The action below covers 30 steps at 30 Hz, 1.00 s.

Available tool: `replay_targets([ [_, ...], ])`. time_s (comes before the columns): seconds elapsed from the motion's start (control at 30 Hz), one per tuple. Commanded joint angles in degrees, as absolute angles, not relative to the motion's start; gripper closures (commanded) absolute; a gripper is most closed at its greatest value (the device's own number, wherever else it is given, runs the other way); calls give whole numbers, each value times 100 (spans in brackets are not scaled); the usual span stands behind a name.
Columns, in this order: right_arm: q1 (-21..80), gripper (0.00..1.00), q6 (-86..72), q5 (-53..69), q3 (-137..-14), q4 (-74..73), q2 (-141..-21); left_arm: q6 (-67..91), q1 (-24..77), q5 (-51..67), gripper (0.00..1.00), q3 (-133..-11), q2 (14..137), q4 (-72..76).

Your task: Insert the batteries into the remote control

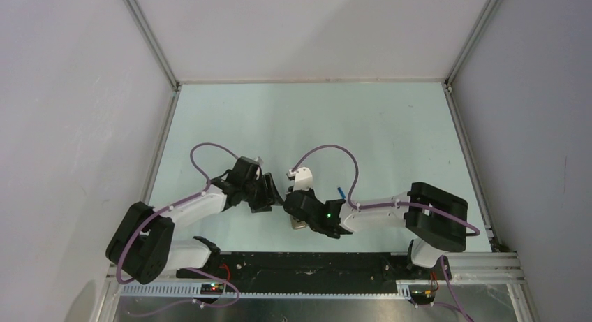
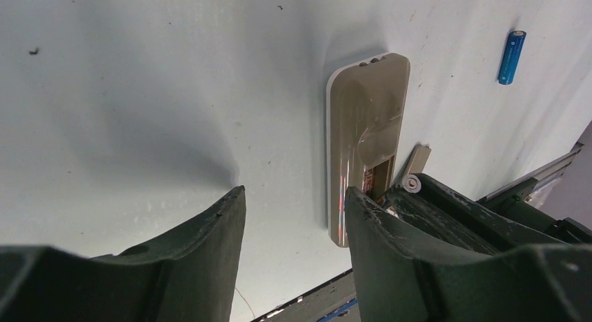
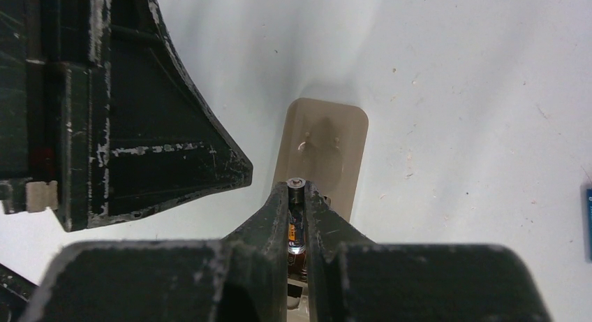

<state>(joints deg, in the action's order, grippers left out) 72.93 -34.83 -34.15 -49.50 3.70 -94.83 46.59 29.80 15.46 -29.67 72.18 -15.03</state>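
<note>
Black fingers (image 3: 269,224) of your right gripper (image 3: 296,191) are pinched tight on the dark battery (image 3: 296,228). It's held lengthwise between them, with its metal tip poking just past the fingertips. Right beyond that tip lies the remote control (image 3: 328,144), face down with its beige-grey back up, on the table (image 3: 454,91). The battery is over the remote's near end; touching or not, can't tell. In the left wrist view the remote's battery bay (image 2: 377,175) is open and reddish inside, and the battery tip sits right at its edge.

Your left gripper (image 2: 293,196) stands open with nothing between its fingers. The remote lies at the tip of one finger, its long edge showing in the gap and the rest running out past that finger. The other finger is well clear of it. Can't tell if the near finger touches it.

The blue battery (image 2: 512,56) lies alone on the table, well apart from both grippers. From the top view the two grippers are nearly tip to tip, near the table's near edge.
</note>
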Motion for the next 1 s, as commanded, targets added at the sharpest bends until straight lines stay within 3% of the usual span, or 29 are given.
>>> replay_targets([
  [0.0, 7365, 90, -3450, -3727, -4948, 432, -9605, 4696, 2923, 1597, 42, -2902, 7042, -1405],
  [0.97, 7639, 85, -3530, -4161, -4685, 327, -9570, 4675, 2857, 1566, 41, -2803, 6990, -1407],
])
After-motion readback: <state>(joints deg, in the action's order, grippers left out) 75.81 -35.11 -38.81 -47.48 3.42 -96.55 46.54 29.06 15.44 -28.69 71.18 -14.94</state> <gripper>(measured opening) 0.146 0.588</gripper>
